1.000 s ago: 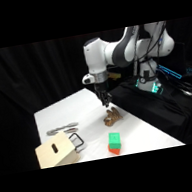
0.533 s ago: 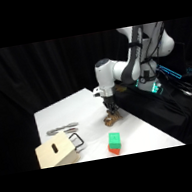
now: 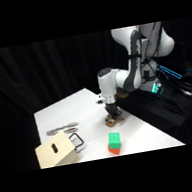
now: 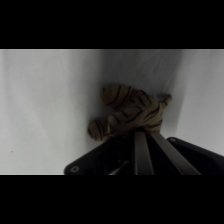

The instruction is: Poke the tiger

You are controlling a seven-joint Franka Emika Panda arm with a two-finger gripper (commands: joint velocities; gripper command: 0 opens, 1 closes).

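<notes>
the tiger [image 4: 131, 112] lay on the white table [image 3: 75, 107], toward its right edge and roughly midway between near and far, directly beneath the gripper [image 3: 112, 115]. in the wrist view it showed as a small lumpy figure, tan with dark stripes, lying flat with its legs spread. it looked like a soft plush toy, so i judged it light, yielding under pressure and not fragile; a poke would likely dent it or nudge it across the smooth table instead of tipping it. its fabric looked matte, not slippery. the broad striped back seemed the best spot to press, since the legs and head would probably fold away

the gripper stood at the tiger, its tips at or just above the back; whether they touched could not be told. in the wrist view the fingers [image 4: 142, 152] appeared drawn together in a narrow pair above the body, with nothing between them

outward from there, a green-and-red block [image 3: 114, 142] sat nearer on the table, apart from the tiger. metal tongs [image 3: 63, 128] lay to the left, and a tan wooden box [image 3: 57, 152] with a dark clasp stood at the near left corner

no brand, label or writing could be read on anything
</notes>
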